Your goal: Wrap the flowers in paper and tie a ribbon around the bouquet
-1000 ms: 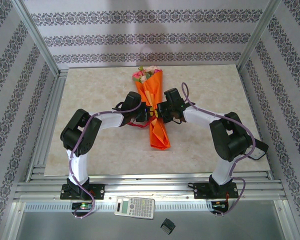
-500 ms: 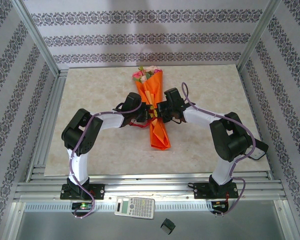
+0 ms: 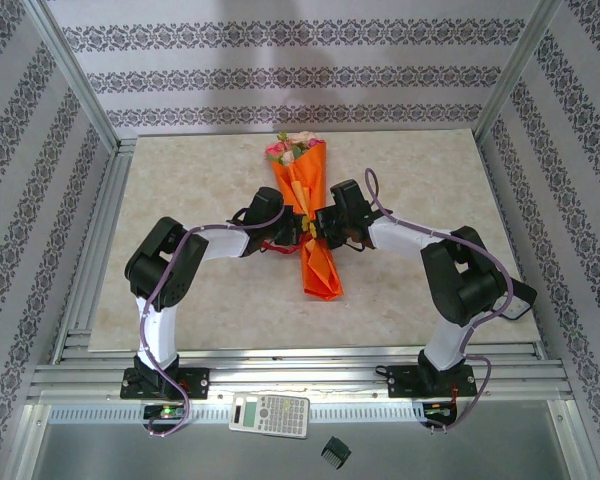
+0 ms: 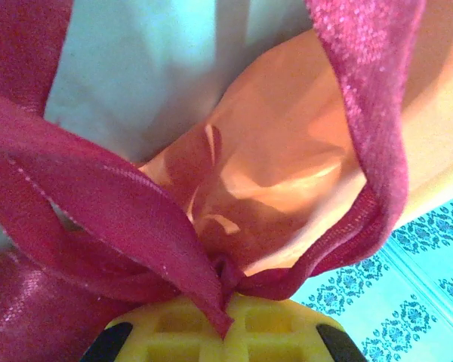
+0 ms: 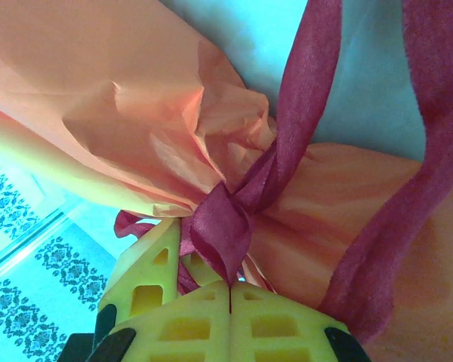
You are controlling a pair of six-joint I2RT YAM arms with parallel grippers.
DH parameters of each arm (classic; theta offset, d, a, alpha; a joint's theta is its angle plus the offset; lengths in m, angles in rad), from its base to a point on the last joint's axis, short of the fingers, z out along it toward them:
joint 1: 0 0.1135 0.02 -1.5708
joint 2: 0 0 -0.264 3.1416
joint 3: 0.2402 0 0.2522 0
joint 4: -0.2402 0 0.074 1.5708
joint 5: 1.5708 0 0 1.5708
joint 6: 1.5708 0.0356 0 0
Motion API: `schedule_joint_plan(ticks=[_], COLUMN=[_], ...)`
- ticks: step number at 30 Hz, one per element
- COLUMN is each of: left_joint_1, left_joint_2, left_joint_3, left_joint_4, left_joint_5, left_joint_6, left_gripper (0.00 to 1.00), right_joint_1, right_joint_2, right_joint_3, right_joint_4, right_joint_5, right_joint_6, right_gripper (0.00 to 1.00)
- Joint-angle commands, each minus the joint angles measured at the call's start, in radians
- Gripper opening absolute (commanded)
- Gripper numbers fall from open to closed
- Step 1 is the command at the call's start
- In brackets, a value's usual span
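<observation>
Here, a pale stone-patterned table (image 3: 180, 200) sits between patterned walls (image 3: 280, 75), open only at the near side. The bouquet (image 3: 320, 270) lies mid-table, flowers (image 3: 285, 148) toward the far edge. Left end effector (image 4: 225, 311) and right end effector (image 5: 230, 290) each clamp shut on the ribbon (image 5: 294, 121).
</observation>
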Motion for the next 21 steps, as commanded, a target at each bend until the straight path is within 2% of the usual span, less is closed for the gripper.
schedule_joint_plan(ticks=[1,10,16,21], left_joint_1=[-0.008,-0.024,-0.029,-0.033], left_joint_2=[0.009,0.053,0.048,0.050], left_joint_3=[-0.032,-0.127,-0.183,-0.213], left_joint_4=[0.149,0.471,0.566,0.597], left_joint_5=[-0.060,-0.095,-0.096,-0.084], left_joint_6=[0.006,0.008,0.036,0.041], left_gripper=[0.00,0.00,0.00,0.00], right_joint_1=[-0.003,-0.022,-0.031,-0.043], right_joint_2=[-0.023,-0.002,0.004,-0.021], right_joint_3=[-0.035,-0.008,-0.004,0.017], right_joint_4=[-0.014,-0.007,-0.014,-0.025], right_joint_5=[-0.024,-0.049,-0.061,-0.042], right_joint_6=[0.026,0.037,0.045,0.023], right_gripper=[0.00,0.00,0.00,0.18])
